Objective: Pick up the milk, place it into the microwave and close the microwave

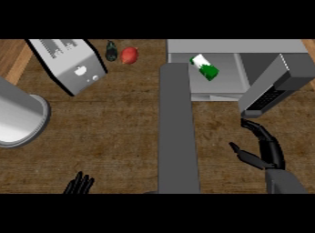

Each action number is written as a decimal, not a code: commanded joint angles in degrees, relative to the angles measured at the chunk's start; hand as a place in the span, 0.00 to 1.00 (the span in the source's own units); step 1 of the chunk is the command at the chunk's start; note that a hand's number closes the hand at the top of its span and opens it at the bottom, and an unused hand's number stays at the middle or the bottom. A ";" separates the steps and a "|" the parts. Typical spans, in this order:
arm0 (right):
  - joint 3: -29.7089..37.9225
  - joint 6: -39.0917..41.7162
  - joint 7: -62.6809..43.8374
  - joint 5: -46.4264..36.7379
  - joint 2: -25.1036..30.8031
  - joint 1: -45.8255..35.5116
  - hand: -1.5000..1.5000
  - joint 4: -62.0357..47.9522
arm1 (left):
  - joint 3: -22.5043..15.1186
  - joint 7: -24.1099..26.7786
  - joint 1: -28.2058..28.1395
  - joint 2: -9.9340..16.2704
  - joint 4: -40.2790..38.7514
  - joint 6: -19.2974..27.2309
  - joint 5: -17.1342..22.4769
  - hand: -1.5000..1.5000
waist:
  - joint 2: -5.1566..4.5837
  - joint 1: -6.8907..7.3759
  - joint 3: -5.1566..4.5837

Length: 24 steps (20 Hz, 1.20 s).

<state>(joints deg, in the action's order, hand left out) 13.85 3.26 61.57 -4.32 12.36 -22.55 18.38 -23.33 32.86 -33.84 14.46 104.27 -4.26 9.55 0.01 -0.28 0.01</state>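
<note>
Lying inside the open microwave (217, 91), the milk (205, 67) sits beyond the right robot hand (264, 148), fingers apart; left robot hand (79, 184) rests open.

Milk (204, 67) inside microwave (234, 48) (door (178, 127) swung open, left of it); toaster (67, 63) far left.

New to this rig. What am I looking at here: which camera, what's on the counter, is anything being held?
One view, from the robot's head, looking steeply down at a wooden counter. The robot is a humanoid; only its forearms and black hands show. The right hand is open to the right of the microwave's open door and holds nothing. The left hand rests open at the lower edge. The green-and-white milk carton already lies inside the microwave. Also there: a toaster, a red fruit or vegetable, a dark vegetable and a grey cylinder.
</note>
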 commanded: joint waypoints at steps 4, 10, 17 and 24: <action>0.24 5.99 3.08 1.92 3.95 7.44 0.00 5.13 | -6.31 -6.74 8.74 -2.81 -5.23 2.56 -9.05 1.00 | 0.11 -0.45 -0.03; 3.62 13.64 1.87 7.18 9.44 10.49 0.00 7.32 | -5.64 -11.71 19.42 -6.93 -10.62 1.43 -9.20 1.00 | -0.03 -0.45 0.00; 4.91 15.44 -1.14 10.41 12.86 12.92 0.00 10.08 | -3.74 -9.44 25.74 -12.76 -21.09 9.16 -15.74 1.00 | -0.01 -0.02 -0.02; 4.69 20.79 -0.18 11.86 16.37 15.02 0.00 9.89 | -8.67 -20.57 37.01 -12.42 -30.21 0.74 -18.08 1.00 | -0.23 -1.38 0.09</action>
<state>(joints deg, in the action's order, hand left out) 18.03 14.44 56.45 6.10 26.31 -8.93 28.08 -29.53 16.31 -0.86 2.06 79.45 0.35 -7.19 -0.14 -0.92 0.10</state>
